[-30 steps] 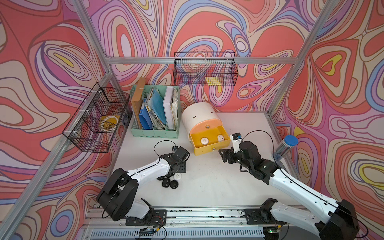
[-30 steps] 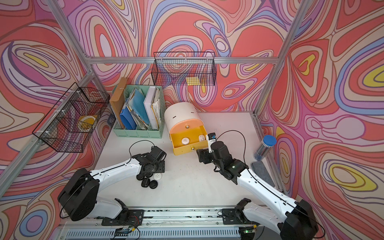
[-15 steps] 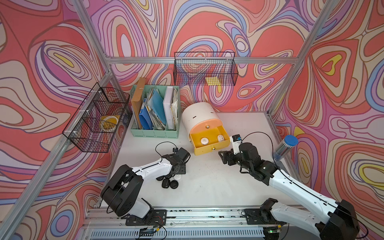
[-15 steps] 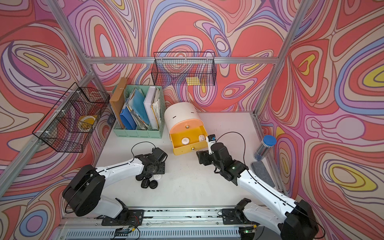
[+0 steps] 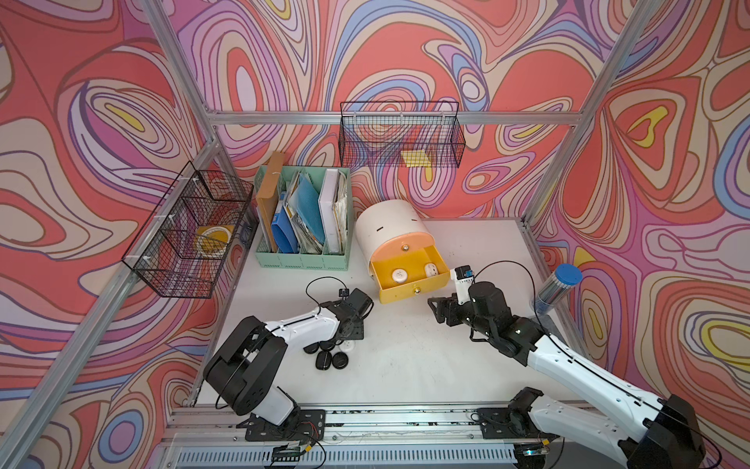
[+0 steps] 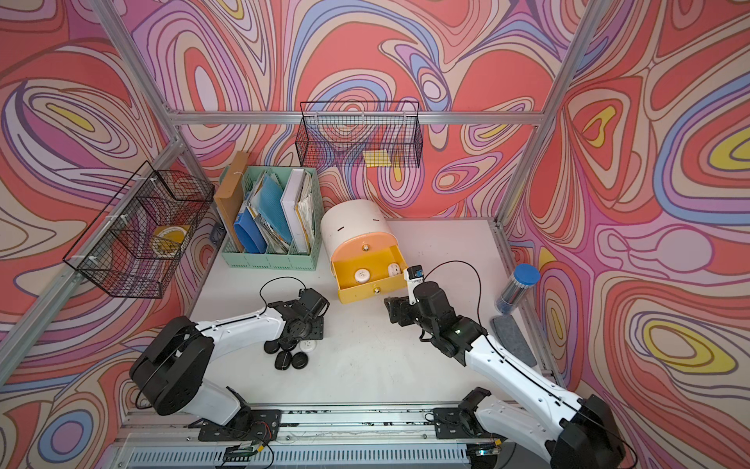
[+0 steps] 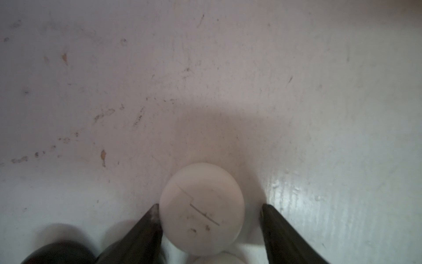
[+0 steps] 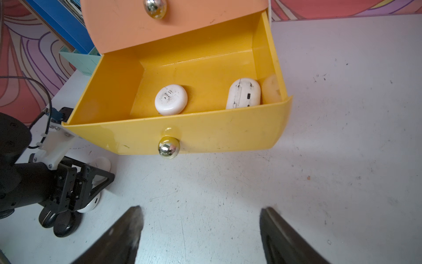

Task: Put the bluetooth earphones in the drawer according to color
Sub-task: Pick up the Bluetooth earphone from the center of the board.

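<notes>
In a top view, black earphone cases (image 5: 330,359) cluster on the white table (image 5: 406,365) beside the left gripper (image 5: 351,331). The left wrist view shows its jaws apart, straddling a smooth, round white case (image 7: 202,209), likely light, hard and slippery, best pinched across its middle. The right wrist view shows the right gripper (image 8: 201,211) spread wide and empty before a glossy yellow drawer (image 8: 173,134) holding two white cases (image 8: 171,99).

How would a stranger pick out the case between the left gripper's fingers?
From the open yellow drawer, look across the table to the cluster of cases under the left gripper. It is the round white case with a stepped seam line, lying between the fingers; the neighbours are mostly black.
</notes>
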Available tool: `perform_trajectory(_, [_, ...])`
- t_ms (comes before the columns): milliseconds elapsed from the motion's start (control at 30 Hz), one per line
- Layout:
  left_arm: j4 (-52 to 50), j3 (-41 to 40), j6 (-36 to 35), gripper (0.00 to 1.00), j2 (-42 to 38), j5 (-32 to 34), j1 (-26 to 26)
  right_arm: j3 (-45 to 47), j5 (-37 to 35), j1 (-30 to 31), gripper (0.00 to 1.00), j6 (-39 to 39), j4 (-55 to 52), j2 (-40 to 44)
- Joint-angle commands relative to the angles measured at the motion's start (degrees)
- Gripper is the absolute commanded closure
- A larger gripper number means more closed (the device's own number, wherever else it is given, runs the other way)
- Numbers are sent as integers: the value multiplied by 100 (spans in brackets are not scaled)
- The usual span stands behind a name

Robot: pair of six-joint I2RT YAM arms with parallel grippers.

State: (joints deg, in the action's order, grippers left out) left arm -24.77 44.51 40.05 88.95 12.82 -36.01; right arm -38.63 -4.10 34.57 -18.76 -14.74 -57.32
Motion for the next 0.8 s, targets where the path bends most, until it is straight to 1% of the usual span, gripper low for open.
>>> perform_trajectory(0, [-81,70,-94,30,234,122,30,107,17,-26,18,-47,33,115])
perform_trajectory(67, [-74,106,-111,32,280,122,33,123,15,-26,18,-48,22,140])
perform_trajectory(167, [-96,136,-123,39,312,112,31,153,6,-28,18,-48,13,173])
perform_trajectory(367, [-204,128,-127,59,103,51,33,201,6,-21,18,-50,19,221])
perform_trajectory(500, [-311,148,-169,62,-262,-63,24,255,15,-21,18,-79,54,222])
perform_trajectory(767, [-549,443,-247,63,-891,-302,16,336,65,-26,18,-140,114,225])
